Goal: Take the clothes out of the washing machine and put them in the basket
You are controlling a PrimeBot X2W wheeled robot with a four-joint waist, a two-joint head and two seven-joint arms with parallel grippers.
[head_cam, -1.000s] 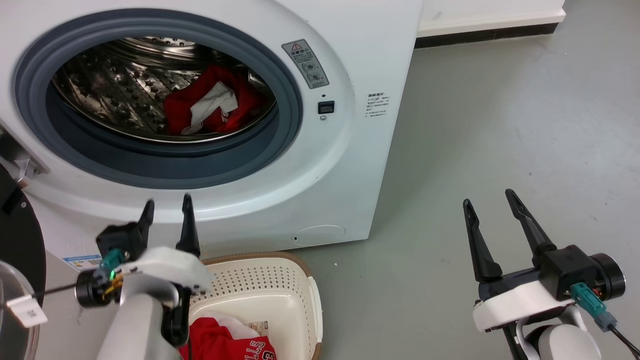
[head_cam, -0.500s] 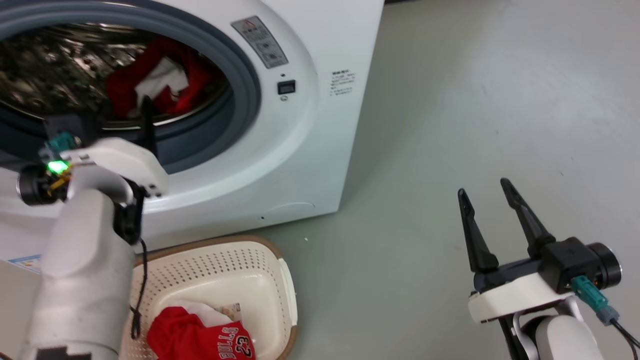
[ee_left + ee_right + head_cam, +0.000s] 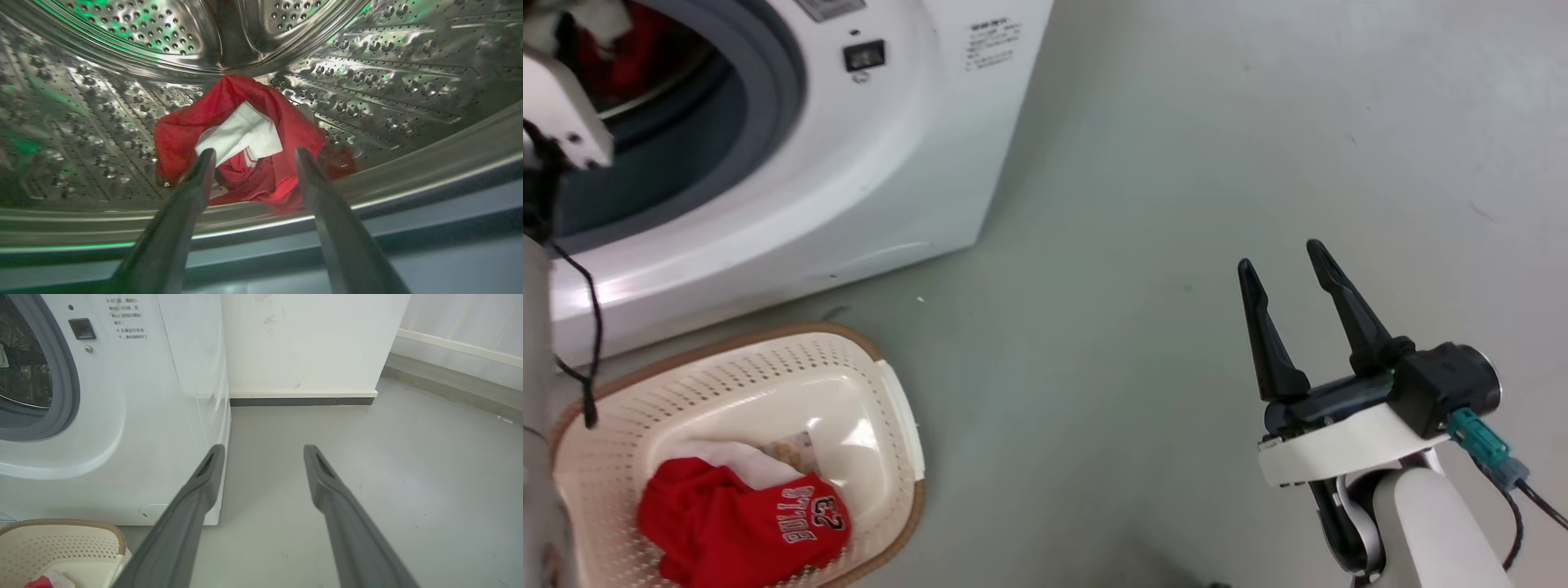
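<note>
Clothes are split: one red jersey (image 3: 245, 134) lies bunched low in the drum (image 3: 102, 102) of the washing machine (image 3: 866, 163), and a second jersey (image 3: 743, 523) sits in the basket (image 3: 894, 408) below. Your left end effector (image 3: 254, 152) is spread wide and empty, framing the bunch but seemingly short of it. If you close early you'll likely pinch one loose fold, which could slip or drag on the door ring (image 3: 768, 98). Your right end effector (image 3: 1280, 253) hangs released and empty over the floor (image 3: 1135, 245).

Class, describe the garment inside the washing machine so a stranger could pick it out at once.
Find the white washing machine; look into its steel drum. A crumpled red garment lies there, white lining showing, unlike the lettered red jersey in the basket.
</note>
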